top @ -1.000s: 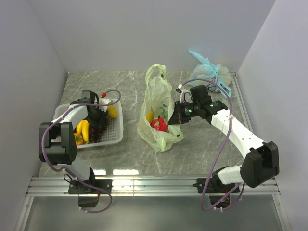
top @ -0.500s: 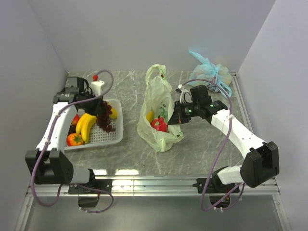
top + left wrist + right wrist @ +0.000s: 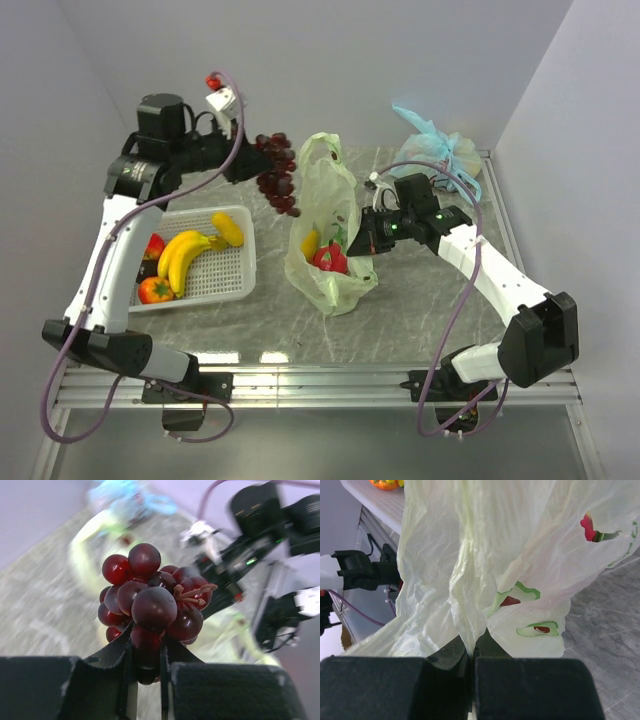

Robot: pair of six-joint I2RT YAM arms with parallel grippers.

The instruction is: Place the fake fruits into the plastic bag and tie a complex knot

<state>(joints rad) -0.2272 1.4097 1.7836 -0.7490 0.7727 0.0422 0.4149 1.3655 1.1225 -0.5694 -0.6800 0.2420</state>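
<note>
My left gripper [image 3: 250, 160] [image 3: 146, 652] is shut on a dark purple bunch of grapes [image 3: 278, 175] [image 3: 152, 607], held high in the air just left of the plastic bag. The pale yellow-green plastic bag [image 3: 328, 230] [image 3: 485, 565] stands open at mid-table with a red fruit [image 3: 330, 258] and a yellow piece [image 3: 312, 241] inside. My right gripper [image 3: 365, 237] [image 3: 471, 652] is shut on the bag's right edge, a fold of film pinched between its jaws. Bananas [image 3: 185, 254], a yellow fruit [image 3: 228, 229] and a red-orange fruit [image 3: 155, 290] lie in the white basket [image 3: 240, 280].
A light blue tied bag [image 3: 440, 152] sits at the back right by the wall. The white basket lies at the left. Grey walls close in the left, back and right sides. A metal rail [image 3: 320, 378] runs along the near edge.
My left gripper closed on the grapes in the basket, lifted them out and swung up and right toward the bag. The right gripper kept its hold on the bag.
</note>
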